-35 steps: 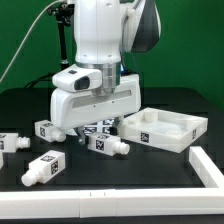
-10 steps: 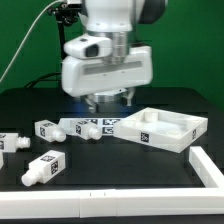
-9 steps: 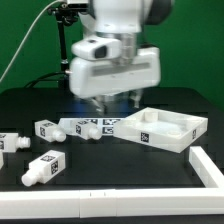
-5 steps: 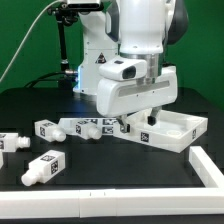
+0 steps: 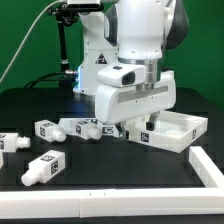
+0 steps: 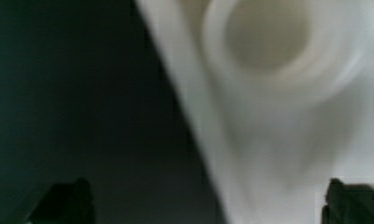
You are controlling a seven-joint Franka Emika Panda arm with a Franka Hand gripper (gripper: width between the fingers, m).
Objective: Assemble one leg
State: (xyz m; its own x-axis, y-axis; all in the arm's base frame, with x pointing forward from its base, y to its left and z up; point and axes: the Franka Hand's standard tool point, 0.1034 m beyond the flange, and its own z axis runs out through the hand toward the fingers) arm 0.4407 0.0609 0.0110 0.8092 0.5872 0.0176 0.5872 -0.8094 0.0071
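While gripper (image 6: 205,200) hangs wide open, empty, at tray (image 5: 172,141) corner:
I'd straddle its wall squarely, clear of nearest leg (image 5: 88,128), then close.

We count five small white legs (each wearing black-and-white tags), all lying on their sides. The nearest leg (image 5: 42,169) points its peg toward the exterior view's left. The leftmost leg (image 5: 10,143) is cut by the frame edge. The middle leg (image 5: 46,130) lies just beside the far leg (image 5: 86,128).
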